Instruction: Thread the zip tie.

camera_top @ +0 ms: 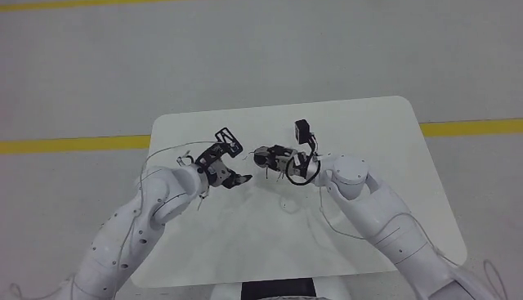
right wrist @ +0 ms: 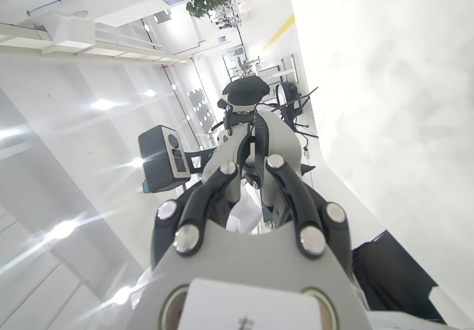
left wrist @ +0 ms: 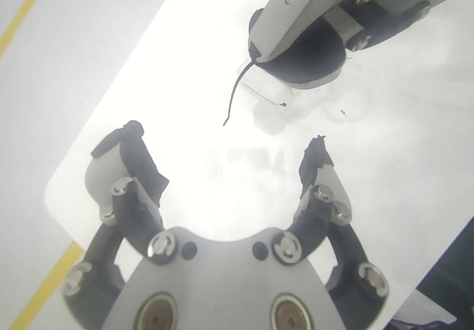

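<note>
A thin black zip tie (left wrist: 234, 87) sticks out of the tip of my right gripper (left wrist: 255, 50), which is shut on one end of it. The free end curves down toward my left gripper (left wrist: 224, 146), stopping a short way from it. My left gripper stands open, its black-taped fingertips (left wrist: 316, 155) wide apart with nothing between them. In the top view both grippers face each other over the middle of the white table (camera_top: 368, 120), the left gripper (camera_top: 236, 180) just beside the right gripper (camera_top: 261, 156). In the right wrist view my right gripper (right wrist: 246, 93) has its fingers pressed together.
The table's far left corner (left wrist: 55, 191) lies close behind my left gripper, with a yellow floor line (left wrist: 40, 294) beyond it. A small pale mark (camera_top: 285, 205) lies on the table in front of the grippers. Bare tabletop spreads to the right (camera_top: 392, 161).
</note>
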Controlling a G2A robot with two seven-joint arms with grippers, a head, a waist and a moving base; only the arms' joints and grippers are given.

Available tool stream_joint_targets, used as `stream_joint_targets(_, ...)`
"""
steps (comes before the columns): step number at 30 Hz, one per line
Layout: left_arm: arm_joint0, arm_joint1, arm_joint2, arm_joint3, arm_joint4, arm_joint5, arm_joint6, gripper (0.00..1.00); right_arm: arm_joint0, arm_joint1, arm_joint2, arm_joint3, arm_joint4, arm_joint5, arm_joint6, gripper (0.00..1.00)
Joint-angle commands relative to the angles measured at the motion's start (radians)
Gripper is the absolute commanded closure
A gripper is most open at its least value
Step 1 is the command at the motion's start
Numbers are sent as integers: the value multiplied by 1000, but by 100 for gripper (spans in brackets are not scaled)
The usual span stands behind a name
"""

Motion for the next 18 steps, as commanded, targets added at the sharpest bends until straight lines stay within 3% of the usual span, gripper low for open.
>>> stream_joint_targets(1,2,7,-25,17,-92,0,5,0,-12,4,13,-8,-18,-27,-2,100)
stream_joint_targets(8,-19,61,-76,59,-497,0,-26,0,-65,25,76,-44,-83,-137,34,100)
stream_joint_targets(12,-55,95,-95,117,-800,0,-107,0,-87,33,98,-60,-103,-162,50,100)
stream_joint_targets(15,-93,105,-86,153,-988,0,-201,0,-91,36,101,-66,-113,-170,65,100)
stream_joint_targets(16,-113,106,-82,186,-1039,0,-244,0,-91,36,101,-66,-113,-170,65,100)
stream_joint_targets(18,-113,106,-82,186,-1039,0,-244,0,-91,36,101,-66,-113,-170,65,100)
